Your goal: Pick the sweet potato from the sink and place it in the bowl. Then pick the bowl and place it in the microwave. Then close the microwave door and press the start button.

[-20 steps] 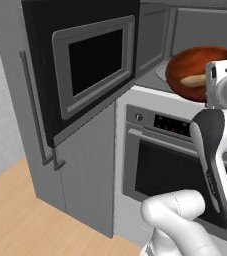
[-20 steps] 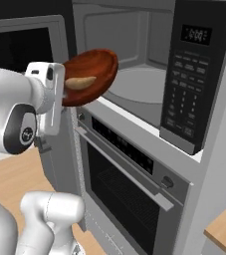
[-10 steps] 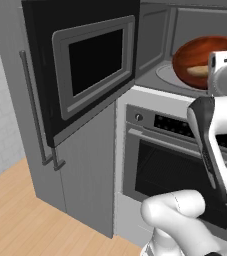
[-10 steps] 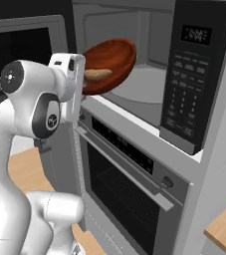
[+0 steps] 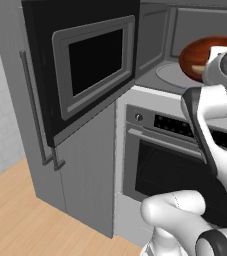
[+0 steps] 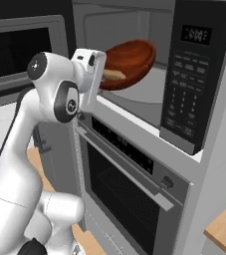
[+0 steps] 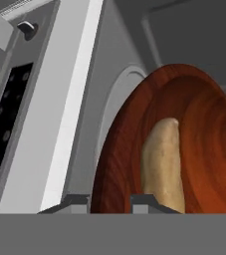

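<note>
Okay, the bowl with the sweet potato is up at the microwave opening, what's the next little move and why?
Probably ease the bowl further in and lower it onto the turntable. The gripper is shut on its rim, the sweet potato lies inside, and in the right base view the bowl hangs tilted above the microwave floor, not resting yet.

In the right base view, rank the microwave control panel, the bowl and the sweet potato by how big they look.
1. Microwave control panel, the largest, though it sits nearer the camera.
2. Bowl, held at the microwave opening.
3. Sweet potato, a small pale piece inside the bowl.
</note>
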